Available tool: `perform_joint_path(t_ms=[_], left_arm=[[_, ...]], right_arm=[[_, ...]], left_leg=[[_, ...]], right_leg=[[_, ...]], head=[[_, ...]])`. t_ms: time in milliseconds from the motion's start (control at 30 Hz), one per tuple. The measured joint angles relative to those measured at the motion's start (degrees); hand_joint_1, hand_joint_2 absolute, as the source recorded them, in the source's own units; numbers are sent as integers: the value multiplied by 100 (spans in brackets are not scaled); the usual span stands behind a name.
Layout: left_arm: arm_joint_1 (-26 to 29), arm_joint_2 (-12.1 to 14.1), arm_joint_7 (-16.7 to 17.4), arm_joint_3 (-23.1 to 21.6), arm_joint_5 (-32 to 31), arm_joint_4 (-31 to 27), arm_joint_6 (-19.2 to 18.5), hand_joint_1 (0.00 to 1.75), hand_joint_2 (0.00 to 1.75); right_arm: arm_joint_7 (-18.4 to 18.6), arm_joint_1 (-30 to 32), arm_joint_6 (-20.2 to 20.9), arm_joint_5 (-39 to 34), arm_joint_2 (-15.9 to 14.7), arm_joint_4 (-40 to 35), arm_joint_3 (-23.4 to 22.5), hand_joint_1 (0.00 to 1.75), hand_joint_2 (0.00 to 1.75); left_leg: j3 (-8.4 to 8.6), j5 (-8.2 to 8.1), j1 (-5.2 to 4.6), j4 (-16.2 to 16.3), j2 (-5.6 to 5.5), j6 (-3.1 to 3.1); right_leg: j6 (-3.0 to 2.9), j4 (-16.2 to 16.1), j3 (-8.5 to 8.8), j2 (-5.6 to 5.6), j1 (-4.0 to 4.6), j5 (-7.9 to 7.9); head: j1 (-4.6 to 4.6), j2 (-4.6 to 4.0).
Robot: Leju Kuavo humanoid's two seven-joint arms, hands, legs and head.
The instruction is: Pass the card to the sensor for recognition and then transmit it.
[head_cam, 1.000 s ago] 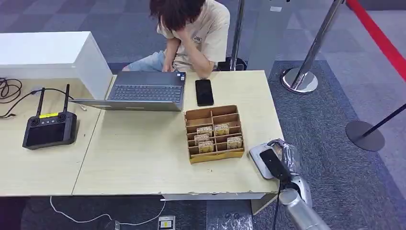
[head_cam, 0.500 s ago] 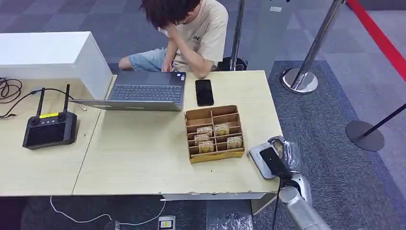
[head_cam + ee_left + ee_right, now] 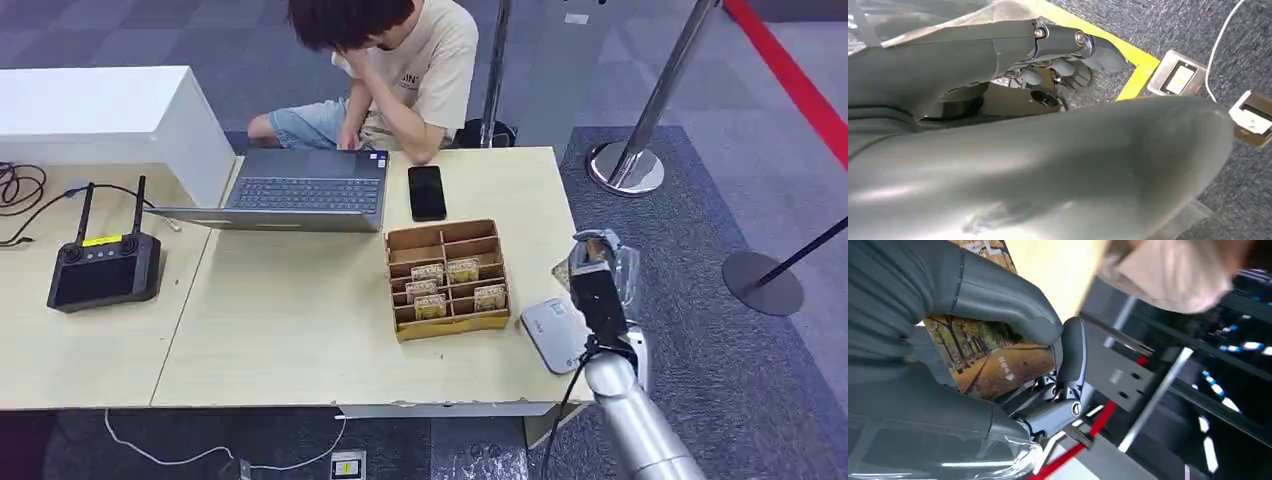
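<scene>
My right hand (image 3: 597, 272) hovers over the table's right edge, just beyond the grey rounded sensor (image 3: 551, 331), which lies uncovered on the table. It pinches a card (image 3: 993, 362) printed with an autumn tree avenue between thumb and fingers (image 3: 1013, 300). A sliver of that card (image 3: 561, 272) pokes out to the left of the hand. The cardboard card box (image 3: 452, 324) with several more cards sits left of the sensor. My left hand (image 3: 1068, 67) hangs low over the floor, fingers loosely bent and holding nothing.
A person (image 3: 400, 70) sits at the table's far side behind an open laptop (image 3: 305, 190). A black phone (image 3: 427, 192) lies beyond the box. A black remote controller (image 3: 103, 268) rests at the left. Stanchion bases (image 3: 626, 168) stand on the carpet to the right.
My right hand has lifted off the sensor and moved toward the far side with the card, uncovering the sensor. The person has shifted a little.
</scene>
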Motion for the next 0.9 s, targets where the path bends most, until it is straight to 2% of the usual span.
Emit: perform_joint_path(t_ms=[100,167,400,567,900], left_arm=[[-31,2,48,-2,-72,0,0,0,0],[-58,9,92,-4,-118,0,0,0,0],[-148,17,179,-37,-254,0,-35,0,0],[-181,17,238,-50,-319,-2,-37,0,0],[-189,13,352,-94,-431,0,-28,0,0]], right_arm=[[246,-226,29,204,-105,-485,179,175,175],[558,-468,153,580,-179,-791,354,175,175],[1307,-1607,924,1676,-411,-1252,1170,175,175],[1546,-2391,1292,2018,-496,-1105,1725,175,175],[1987,-3561,2365,3183,-570,8,2822,175,175]], left_leg=[[0,1,0,0,1,-1],[2,2,-1,0,2,-1],[1,4,0,0,0,-3],[-1,4,0,0,-1,-3],[-11,4,0,0,-4,-3]], right_leg=[[-1,2,1,1,0,1],[-3,3,0,1,-1,2],[-3,7,-2,0,0,3],[-3,7,-4,0,0,3],[-3,8,-12,-1,0,3]], head=[[0,0],[-2,0],[0,0],[0,0],[0,0]])
